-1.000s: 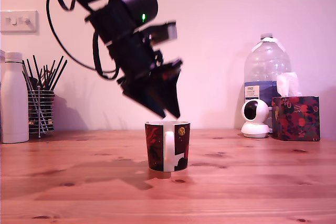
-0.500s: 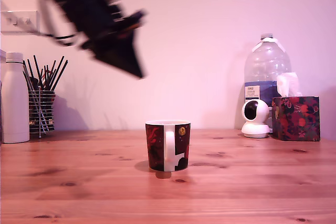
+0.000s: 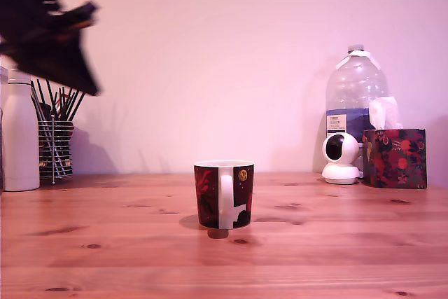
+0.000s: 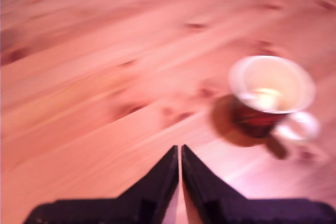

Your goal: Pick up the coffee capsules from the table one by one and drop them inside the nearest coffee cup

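Fingers pressed together (nothing between them), well apart from the coffee cup

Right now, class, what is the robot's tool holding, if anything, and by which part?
Nothing. The black tool has its two fingertips closed together with nothing between them, above the bare reddish-brown pine table.
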### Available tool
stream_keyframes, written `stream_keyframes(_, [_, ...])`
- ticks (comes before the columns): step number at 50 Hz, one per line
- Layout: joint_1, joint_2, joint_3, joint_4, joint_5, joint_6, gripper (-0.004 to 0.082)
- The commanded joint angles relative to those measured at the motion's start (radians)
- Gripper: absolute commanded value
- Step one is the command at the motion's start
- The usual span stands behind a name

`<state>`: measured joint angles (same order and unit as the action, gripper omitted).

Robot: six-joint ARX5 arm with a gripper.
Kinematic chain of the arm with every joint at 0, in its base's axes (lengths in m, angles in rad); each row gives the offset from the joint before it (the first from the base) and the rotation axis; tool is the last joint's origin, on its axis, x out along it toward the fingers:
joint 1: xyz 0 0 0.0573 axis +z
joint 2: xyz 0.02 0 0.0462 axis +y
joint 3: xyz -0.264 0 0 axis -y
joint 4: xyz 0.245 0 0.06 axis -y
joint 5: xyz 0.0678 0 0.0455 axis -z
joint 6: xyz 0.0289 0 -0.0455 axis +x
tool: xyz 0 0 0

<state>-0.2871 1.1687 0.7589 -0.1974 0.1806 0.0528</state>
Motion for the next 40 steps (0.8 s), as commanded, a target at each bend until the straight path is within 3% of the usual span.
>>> stream_keyframes(1, [0.029,-0.037,-0.061,0.021,-0.002,-0.020,-0.0021])
stream_keyframes(12, [0.141,-0.204,-0.206,0.079,0.002,-0.034,-0.0021])
stream_keyframes(18, [0.177,-0.312,-0.266,0.092,0.016,-0.062,-0.0021])
stream_keyframes(31, [0.184,-0.563,-0.341,0.086,0.015,-0.110,-0.0021])
stream_keyframes(40, [0.184,-0.679,-0.342,0.094,0.009,-0.106,-0.0021])
